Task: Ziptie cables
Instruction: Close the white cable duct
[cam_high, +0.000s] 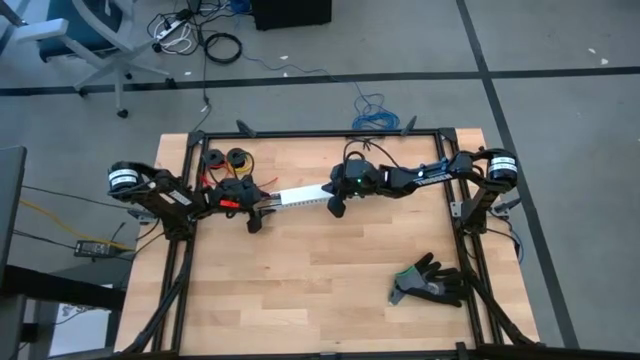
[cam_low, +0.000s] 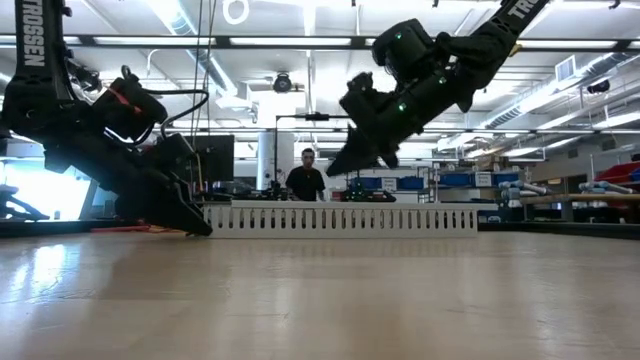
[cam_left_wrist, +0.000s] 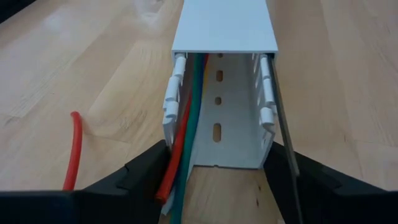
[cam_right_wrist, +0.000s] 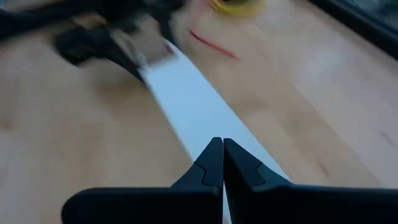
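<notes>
A white slotted duct (cam_high: 300, 195) lies flat on the table, its cover on top. The cables (cam_left_wrist: 186, 143), red, green, blue and yellow, run inside it along one wall and come out of its open end. A loose red wire (cam_left_wrist: 74, 149) lies on the wood beside it. A thin dark strap, the ziptie (cam_left_wrist: 281, 124), runs along the duct's other wall. My left gripper (cam_high: 255, 208) sits at the duct's left end. My right gripper (cam_low: 335, 165) is shut on nothing and hangs raised above the duct's right part (cam_right_wrist: 186, 93). My left gripper has the white duct's open left end (cam_left_wrist: 217, 163) between its two fingers (cam_left_wrist: 149, 168), one against the outside of each side wall. The fingers come in low along the duct from the table's left. The duct rests on the table. The ziptie crosses the other finger (cam_left_wrist: 292, 177); whether it is pinched, I cannot tell.
A black glove (cam_high: 430, 282) lies near the table's right near corner. Small wire spools (cam_high: 225, 157) stand behind the left gripper. A black frame (cam_high: 320, 133) rims the table. A blue coil (cam_high: 375, 115) lies beyond the far edge. A person (cam_low: 305, 178) stands far behind.
</notes>
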